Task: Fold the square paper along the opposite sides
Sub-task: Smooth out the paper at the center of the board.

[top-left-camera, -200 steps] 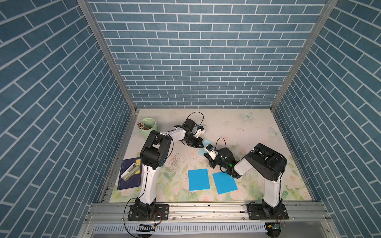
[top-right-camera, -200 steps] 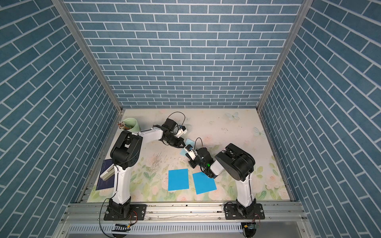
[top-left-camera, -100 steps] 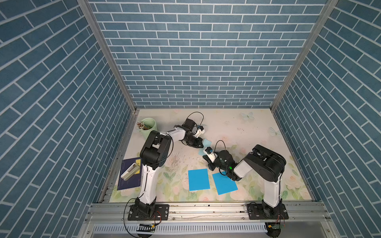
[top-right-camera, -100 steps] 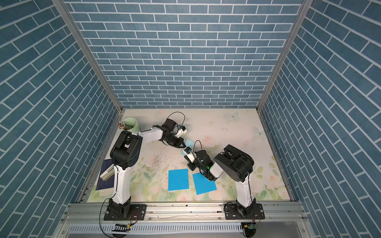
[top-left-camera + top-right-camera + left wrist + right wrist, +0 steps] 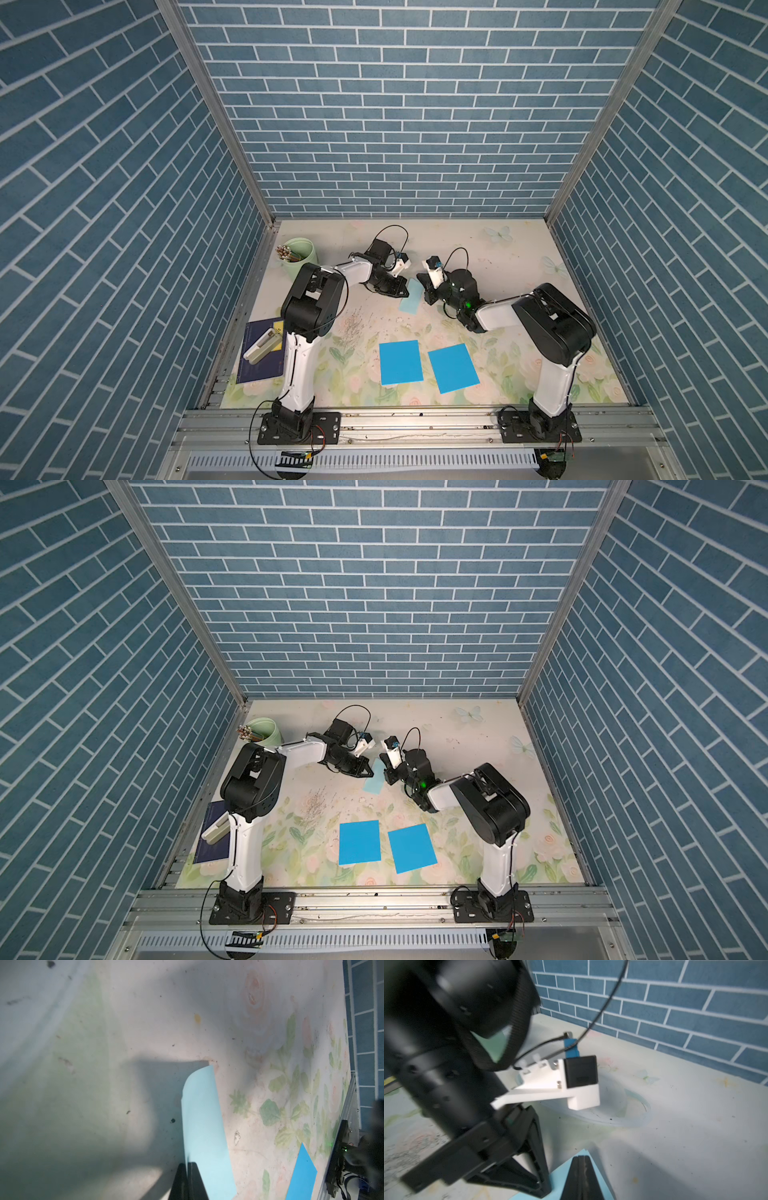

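A light blue square paper [image 5: 410,302] [image 5: 374,785] lies mid-table between my two grippers, its far part lifted and curved. My left gripper [image 5: 405,292] [image 5: 371,774] is shut on one edge; in the left wrist view its jaws [image 5: 188,1164] pinch the bowed sheet [image 5: 203,1126]. On the other side my right gripper [image 5: 424,297] [image 5: 388,780] is shut and empty, clear of the paper. In the right wrist view its closed tips [image 5: 580,1159] hover above the paper [image 5: 560,1176], with the left arm's fingers [image 5: 538,1157] close beside.
Two bright blue sheets [image 5: 401,362] [image 5: 453,368] lie flat near the front edge. A green cup of pencils [image 5: 297,259] stands at the back left. A dark book [image 5: 262,365] with a white case [image 5: 262,345] lies at the front left. Brick walls enclose three sides.
My right gripper has shifted a little toward the back wall and up, with nothing in it. The left gripper has hardly moved.
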You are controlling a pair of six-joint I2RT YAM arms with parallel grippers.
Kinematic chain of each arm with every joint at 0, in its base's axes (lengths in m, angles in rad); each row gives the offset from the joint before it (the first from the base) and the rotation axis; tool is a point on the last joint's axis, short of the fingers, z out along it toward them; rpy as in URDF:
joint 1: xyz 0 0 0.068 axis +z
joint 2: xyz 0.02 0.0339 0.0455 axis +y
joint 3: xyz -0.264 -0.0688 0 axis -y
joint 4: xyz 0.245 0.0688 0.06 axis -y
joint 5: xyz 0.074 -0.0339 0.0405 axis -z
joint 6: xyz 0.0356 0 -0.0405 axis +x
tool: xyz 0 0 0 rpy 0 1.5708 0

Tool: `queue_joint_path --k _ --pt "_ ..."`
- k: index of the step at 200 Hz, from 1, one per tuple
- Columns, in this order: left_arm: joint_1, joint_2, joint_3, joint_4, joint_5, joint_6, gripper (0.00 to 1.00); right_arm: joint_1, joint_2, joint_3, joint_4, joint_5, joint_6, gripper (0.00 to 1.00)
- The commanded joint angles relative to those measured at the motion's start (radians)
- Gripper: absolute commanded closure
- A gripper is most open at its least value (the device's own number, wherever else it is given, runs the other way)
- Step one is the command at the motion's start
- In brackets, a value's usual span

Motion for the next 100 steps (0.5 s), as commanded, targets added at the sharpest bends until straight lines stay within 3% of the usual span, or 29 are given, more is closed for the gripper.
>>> queue_joint_path --k 1,100 --pt "0.021 0.101 -0.069 -0.123 -0.202 0.000 1.00 0.008 0.079 0.034 -0.106 0.023 0.061 1.00" --pt "0.022 0.105 -0.067 -0.144 -0.216 -0.005 1.00 -0.034 0.131 0.028 -0.216 0.135 0.117 1.00"
